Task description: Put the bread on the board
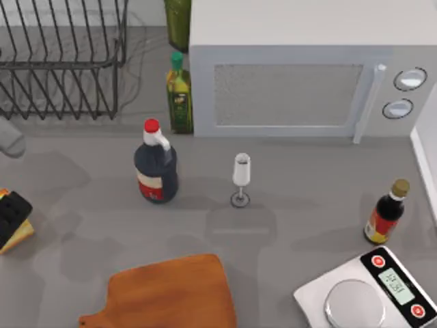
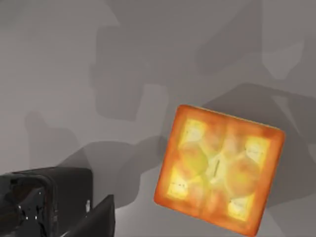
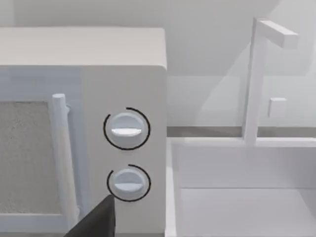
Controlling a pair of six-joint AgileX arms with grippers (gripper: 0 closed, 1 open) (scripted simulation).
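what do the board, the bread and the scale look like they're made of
The board looks like wood with a smooth matte finish: orange-brown, with faint grain streaks. The bread looks like toasted bread: golden-yellow centre with a darker orange-brown crust edge. The scale seems to be pale plastic or metal with a brushed silver round plate and a black display strip; the look leaves the body open.

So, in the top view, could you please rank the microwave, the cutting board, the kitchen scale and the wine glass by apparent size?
1. microwave
2. cutting board, cut off at the frame's edge
3. kitchen scale, also cut off
4. wine glass
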